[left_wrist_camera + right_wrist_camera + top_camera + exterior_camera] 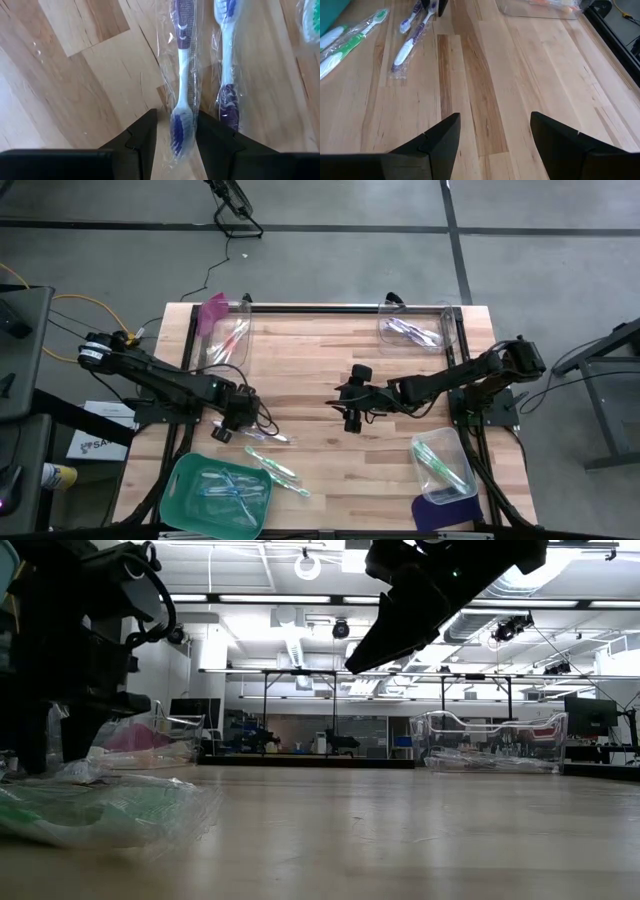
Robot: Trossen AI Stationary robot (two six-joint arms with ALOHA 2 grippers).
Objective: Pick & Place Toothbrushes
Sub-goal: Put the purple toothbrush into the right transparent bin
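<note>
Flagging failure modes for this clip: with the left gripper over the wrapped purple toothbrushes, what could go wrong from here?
1. The left gripper straddles one wrapped purple toothbrush; a second wrapped one lies alongside, so its film could get snagged or dragged along.
2. The fingers sit at the bristle end, so the brush might pivot or slip inside the slick wrapper when lifted.

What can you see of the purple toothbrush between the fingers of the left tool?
The purple toothbrush is white plastic with purple grips and purple bristles, sealed in a clear, crinkled wrapper. It lies flat on the wooden table, its bristle head between the two dark fingers of the left tool, which stand close on both sides. A second wrapped purple brush lies parallel beside it. No lift is visible.
</note>
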